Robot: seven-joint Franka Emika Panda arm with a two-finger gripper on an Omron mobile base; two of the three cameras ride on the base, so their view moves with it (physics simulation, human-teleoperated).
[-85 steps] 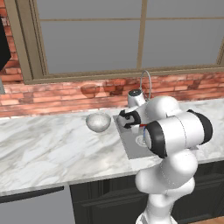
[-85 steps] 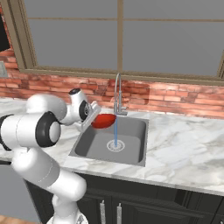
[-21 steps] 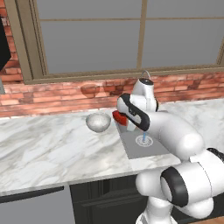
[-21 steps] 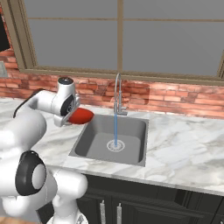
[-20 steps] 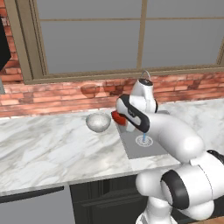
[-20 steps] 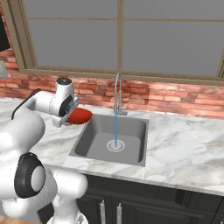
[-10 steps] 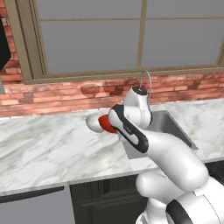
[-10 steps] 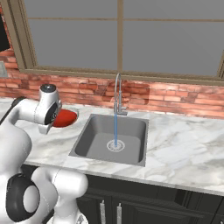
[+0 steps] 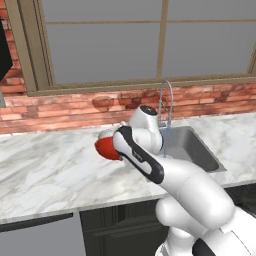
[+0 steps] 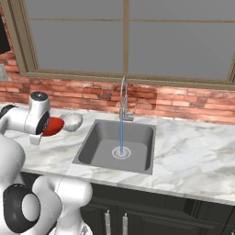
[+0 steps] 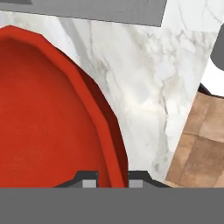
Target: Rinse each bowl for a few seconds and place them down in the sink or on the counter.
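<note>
One red bowl (image 11: 48,118) is pinched by its rim in the gripper (image 11: 111,177), to be lowered onto the counter (image 11: 148,70) at nine o'clock of the sink (image 10: 117,147)

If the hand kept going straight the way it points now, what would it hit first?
Probably the marble counter: the hand, clamped on the red bowl rim, looks down at bare worktop left of the sink. Depth is unclear.
</note>
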